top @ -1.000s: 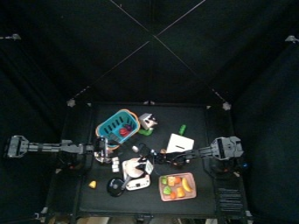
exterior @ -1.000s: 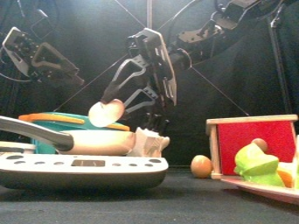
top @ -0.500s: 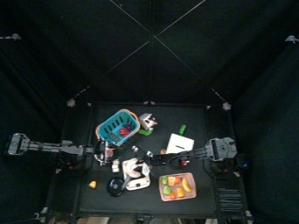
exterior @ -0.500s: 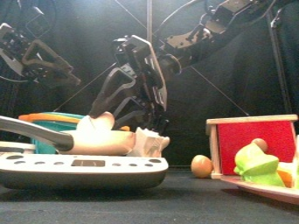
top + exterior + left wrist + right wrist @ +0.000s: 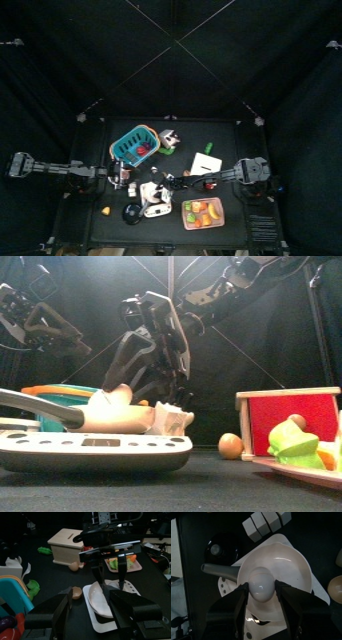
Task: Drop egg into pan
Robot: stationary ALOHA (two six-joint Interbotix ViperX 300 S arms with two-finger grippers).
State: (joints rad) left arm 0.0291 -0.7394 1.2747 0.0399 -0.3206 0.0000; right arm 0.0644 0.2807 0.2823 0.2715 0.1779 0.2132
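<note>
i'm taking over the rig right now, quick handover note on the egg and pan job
Right gripper: shut on the white egg, holding it low over the pan, which sits on the toy cooktop.
Left gripper: open, holds nothing, waiting beside the pan on the basket side.
Done: egg picked up and brought over the pan.
Left: open the right gripper to drop the egg, then back the arm away.
Note: a separate brown egg lies on the table by the wooden box.
</note>
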